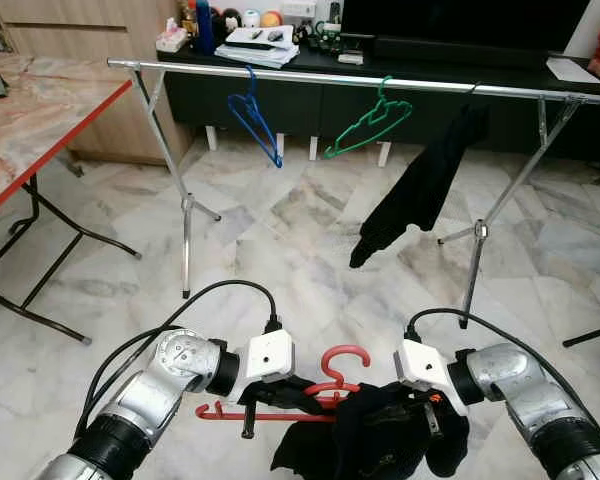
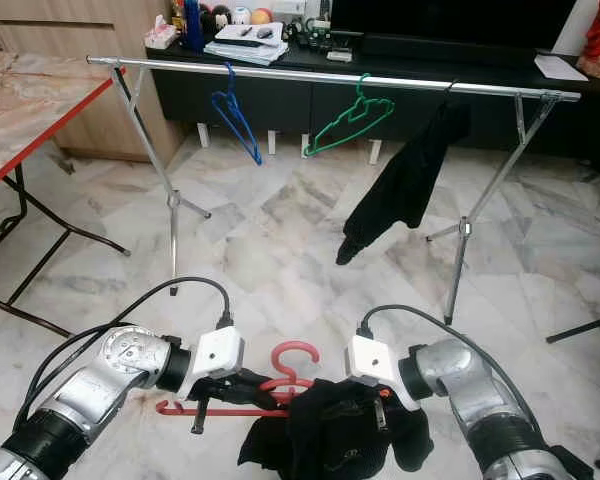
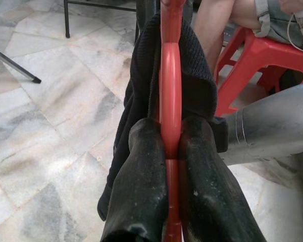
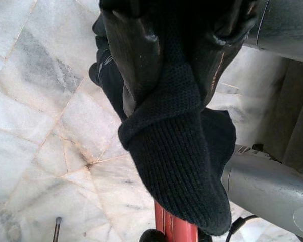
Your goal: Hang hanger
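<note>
Red hanger [image 1: 310,395] draped with a black garment [image 1: 365,435], held low between both arms, well short of the rail [image 1: 380,80]. Left gripper [image 3: 169,166] — jaws clamped on the hanger's red bar; right gripper [image 4: 179,75] — jaws pinching knit cloth. Judged best: keep the hook [image 1: 345,358] upright between the jaws, then lift level toward the rail's free span.

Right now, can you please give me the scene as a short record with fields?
held item: red hanger with a black garment draped on it
left gripper: fingers shut on the red hanger's bar
right gripper: fingers pinch the black garment
rail: metal clothes rack ahead
on rail: blue hanger, green hanger, black hanging cloth
floor: marble tiles
</note>
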Robot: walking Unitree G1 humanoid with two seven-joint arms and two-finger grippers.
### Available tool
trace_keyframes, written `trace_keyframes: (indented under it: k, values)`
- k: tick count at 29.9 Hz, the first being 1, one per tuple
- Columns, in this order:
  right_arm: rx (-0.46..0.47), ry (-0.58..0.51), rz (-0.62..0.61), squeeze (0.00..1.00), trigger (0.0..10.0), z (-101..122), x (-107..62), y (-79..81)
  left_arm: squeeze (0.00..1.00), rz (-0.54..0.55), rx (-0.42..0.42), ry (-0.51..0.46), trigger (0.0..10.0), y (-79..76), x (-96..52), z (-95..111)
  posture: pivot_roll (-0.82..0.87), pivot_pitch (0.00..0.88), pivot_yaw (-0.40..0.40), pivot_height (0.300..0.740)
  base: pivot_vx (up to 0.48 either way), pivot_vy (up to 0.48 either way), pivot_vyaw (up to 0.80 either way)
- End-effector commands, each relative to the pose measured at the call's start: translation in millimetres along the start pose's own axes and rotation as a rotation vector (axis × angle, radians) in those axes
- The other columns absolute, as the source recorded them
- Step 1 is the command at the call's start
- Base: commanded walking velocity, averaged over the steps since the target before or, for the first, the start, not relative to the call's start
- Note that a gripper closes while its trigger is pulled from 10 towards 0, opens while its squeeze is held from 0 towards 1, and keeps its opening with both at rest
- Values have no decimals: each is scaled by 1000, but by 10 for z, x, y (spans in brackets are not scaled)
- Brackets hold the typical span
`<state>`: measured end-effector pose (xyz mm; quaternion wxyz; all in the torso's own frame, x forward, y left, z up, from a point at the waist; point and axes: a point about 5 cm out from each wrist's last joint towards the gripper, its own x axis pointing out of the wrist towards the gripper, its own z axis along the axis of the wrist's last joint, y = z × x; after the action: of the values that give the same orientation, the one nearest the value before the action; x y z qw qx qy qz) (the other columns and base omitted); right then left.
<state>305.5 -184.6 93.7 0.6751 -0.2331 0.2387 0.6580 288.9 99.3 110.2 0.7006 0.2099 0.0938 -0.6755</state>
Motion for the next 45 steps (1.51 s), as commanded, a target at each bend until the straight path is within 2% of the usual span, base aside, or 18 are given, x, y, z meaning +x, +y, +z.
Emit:
trace_keyframes:
  k: [1,6,7,8,9,22,28,33,45]
  values:
    - [3,-14,-16,0,0,25,-4,-28,0,-7,38,-30,10000,34,34,103,-80,138,-40,740,0,0,0]
    - [4,-13,-16,0,0,28,-6,-30,0,-11,35,-25,10000,40,31,100,-79,137,-39,740,0,0,0]
    - [4,-13,-18,0,0,30,-6,-33,278,-12,33,-24,10000,43,29,99,-79,138,-38,740,0,0,0]
    - [4,-13,-18,0,0,30,-6,-33,278,-12,33,-24,10000,43,29,99,-79,138,-38,740,0,0,0]
    - [4,-12,-18,0,0,30,-8,-34,1000,-13,33,-24,10000,45,26,97,-79,138,-38,740,0,0,0]
    - [5,30,-13,0,0,-11,-48,-31,1000,-18,28,6,10000,53,-22,44,-82,140,-38,740,0,0,0]
    - [13,100,9,0,0,-114,-39,16,1000,-19,31,31,10000,58,-58,7,-80,136,-42,740,0,0,0]
    - [26,160,24,0,0,-218,-39,62,1000,26,31,56,10000,111,-125,-32,-77,134,-43,740,0,0,0]
    - [26,160,24,0,0,-218,-39,62,1000,26,31,56,10000,111,-125,-32,-77,134,-43,740,0,0,0]
